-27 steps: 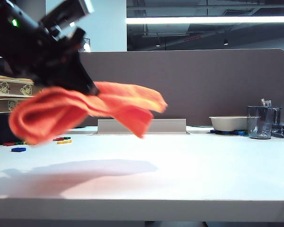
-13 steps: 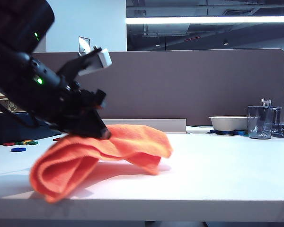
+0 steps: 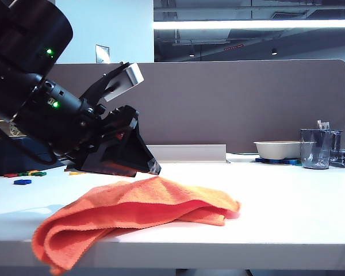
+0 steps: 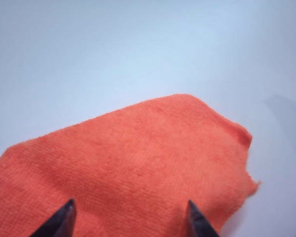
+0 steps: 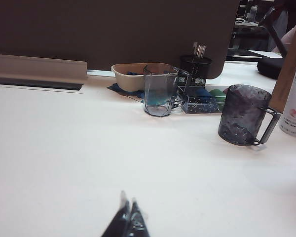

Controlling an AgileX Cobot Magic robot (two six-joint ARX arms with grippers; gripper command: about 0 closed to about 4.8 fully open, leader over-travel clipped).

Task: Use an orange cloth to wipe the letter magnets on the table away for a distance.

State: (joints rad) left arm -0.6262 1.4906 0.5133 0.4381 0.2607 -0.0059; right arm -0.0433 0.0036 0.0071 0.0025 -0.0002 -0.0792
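The orange cloth point(image 3: 132, 210) lay in a loose folded heap on the white tabletop point(image 3: 287, 207), near the front edge, with one corner drooping over the edge at about 7 o'clock of the heap. The left end effector point(image 3: 135, 161) hung just above the cloth at its 12 o'clock side; in the left wrist view its two fingertips point(image 4: 64, 219) stood wide apart over the fabric and held nothing. The right end effector point(image 5: 127, 222) was well apart from all this, its tips pressed together over bare tabletop.

The cloth looked light, soft and limp, with a fuzzy surface that should not slip between the fingers. I judged that a pinch on the raised fold in the middle would hold best, because an edge would only lift a thin flap. A few letter magnets point(image 3: 23, 181) lay far at 9 o'clock of the cloth.
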